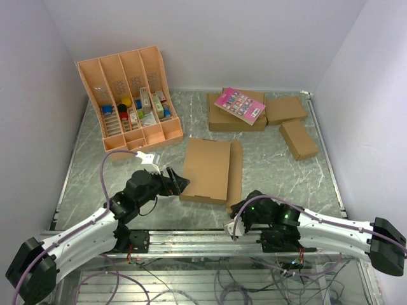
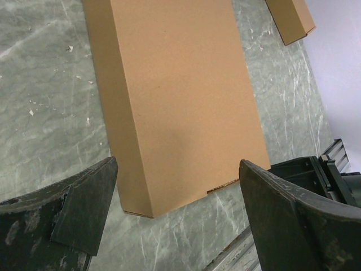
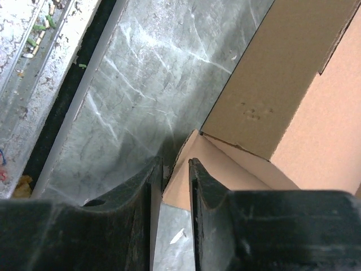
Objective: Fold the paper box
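- Nearest in top view: left tool (image 1: 176,180) just beside near-left edge of paper box (image 1: 205,166), right tool (image 1: 236,208) at its near-right corner. Paper box in middle of table (image 1: 95,184), lying flat, one broad panel on top, narrow strip showing along its right side. Compartment tray (image 1: 130,95), smaller boxes (image 1: 286,109) and pink card (image 1: 240,105) well apart behind.
- Left wrist view: left tool spread wide, holding nothing, hovering near box's near corner. Top panel smooth, side wall formed.
- Right wrist view: right tool narrow, part open at a flap corner, not yet pinching it. Slit and loose flap beside it.
- Judged: main fold done, right-side flap not yet tucked.
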Controlling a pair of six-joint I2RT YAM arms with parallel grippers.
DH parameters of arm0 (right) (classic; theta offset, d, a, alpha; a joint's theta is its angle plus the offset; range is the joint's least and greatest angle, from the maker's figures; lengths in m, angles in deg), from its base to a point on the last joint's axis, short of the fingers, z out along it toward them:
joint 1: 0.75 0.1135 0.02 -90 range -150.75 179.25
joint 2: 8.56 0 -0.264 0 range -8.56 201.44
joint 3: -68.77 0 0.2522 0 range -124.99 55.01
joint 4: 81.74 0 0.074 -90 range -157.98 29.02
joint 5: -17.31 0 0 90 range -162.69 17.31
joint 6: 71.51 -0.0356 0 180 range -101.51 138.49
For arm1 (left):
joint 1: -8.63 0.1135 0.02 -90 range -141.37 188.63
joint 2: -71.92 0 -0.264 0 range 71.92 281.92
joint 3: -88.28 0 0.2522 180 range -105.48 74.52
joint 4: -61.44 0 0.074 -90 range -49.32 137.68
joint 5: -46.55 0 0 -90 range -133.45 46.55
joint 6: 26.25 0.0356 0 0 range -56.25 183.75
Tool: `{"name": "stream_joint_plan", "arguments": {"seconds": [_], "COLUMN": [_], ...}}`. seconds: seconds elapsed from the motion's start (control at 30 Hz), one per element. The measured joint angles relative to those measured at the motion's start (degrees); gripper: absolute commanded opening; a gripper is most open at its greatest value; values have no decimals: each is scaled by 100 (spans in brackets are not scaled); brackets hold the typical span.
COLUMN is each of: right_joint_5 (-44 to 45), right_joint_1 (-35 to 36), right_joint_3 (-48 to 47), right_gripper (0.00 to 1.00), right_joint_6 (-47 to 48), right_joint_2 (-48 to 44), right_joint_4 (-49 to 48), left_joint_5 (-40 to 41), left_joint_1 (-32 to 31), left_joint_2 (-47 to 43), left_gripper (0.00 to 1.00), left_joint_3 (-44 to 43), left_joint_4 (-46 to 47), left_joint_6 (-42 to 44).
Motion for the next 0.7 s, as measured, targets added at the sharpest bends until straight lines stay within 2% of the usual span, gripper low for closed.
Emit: {"name": "stream_joint_plan", "arguments": {"seconds": [0.37,0.7], "right_joint_5": [28,-295], "right_joint_1": [-96,-820], "right_joint_3": [-122,-529], "right_gripper": [16,14], "right_joint_6": [-627,-979], "right_joint_2": [256,664], "right_joint_4": [-76,-48], "left_joint_5": [-28,-92], "left_joint_1": [0,0], "left_joint_2": [527,1097], "left_gripper": [93,91], "left_joint_3": [-31,-284], "left_joint_4": [201,199], "left_joint_6": [83,221]}}
